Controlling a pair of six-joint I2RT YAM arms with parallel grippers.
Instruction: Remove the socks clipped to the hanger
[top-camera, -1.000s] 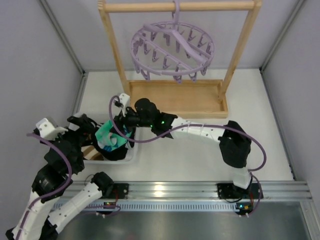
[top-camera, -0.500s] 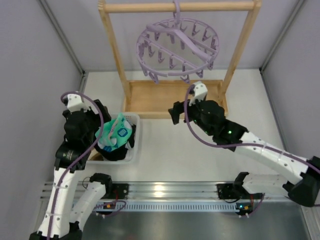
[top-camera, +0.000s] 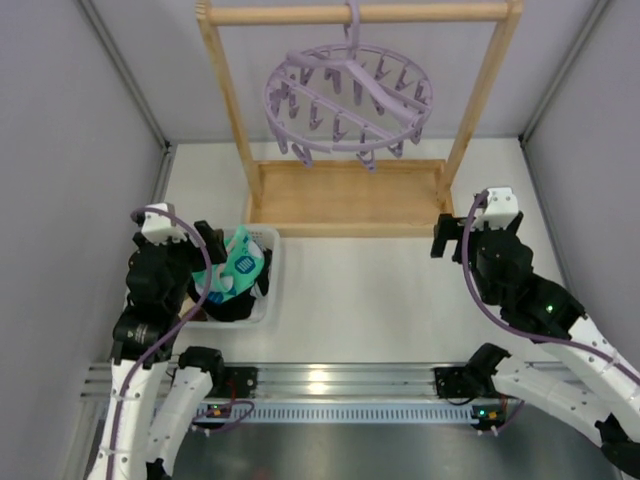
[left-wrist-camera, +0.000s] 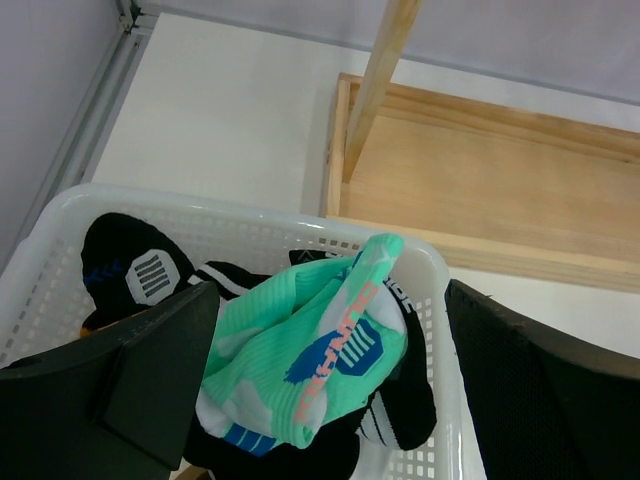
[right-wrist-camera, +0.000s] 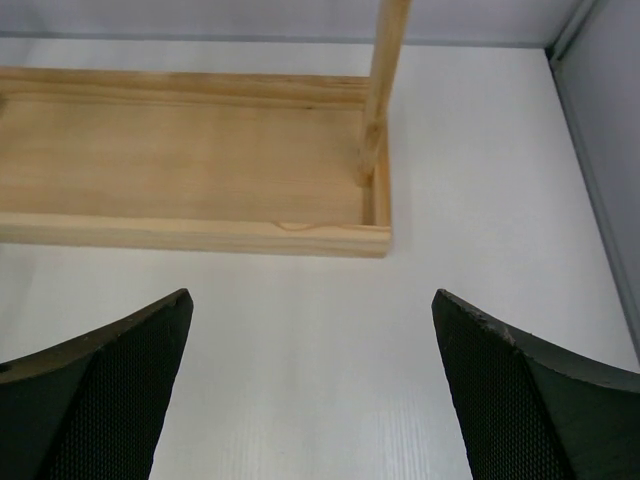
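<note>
The lavender hanger (top-camera: 345, 95) hangs from the wooden rack's top bar, and I see no socks on its pegs. The socks lie heaped in a white basket (top-camera: 270, 285): a mint-teal one (top-camera: 238, 268) (left-wrist-camera: 320, 340) on top, black ones (left-wrist-camera: 140, 265) under it. My left gripper (top-camera: 205, 262) (left-wrist-camera: 330, 295) hovers open over the basket, with the mint sock lying below, between its wide-spread fingers and not gripped. My right gripper (top-camera: 478, 232) (right-wrist-camera: 312, 300) is open and holds nothing, over bare table by the rack's right post.
The wooden rack's tray base (top-camera: 345, 195) (left-wrist-camera: 480, 170) (right-wrist-camera: 180, 160) stands behind the basket, with an upright post at each end. Grey walls close in the table on the left, back and right. The basket rim (left-wrist-camera: 250, 200) sits near the left wall.
My right arm has pulled back from the basket to the right side, its jaws opening and the mint sock left in the basket. My left gripper has shifted over the basket. The hanger swings.
</note>
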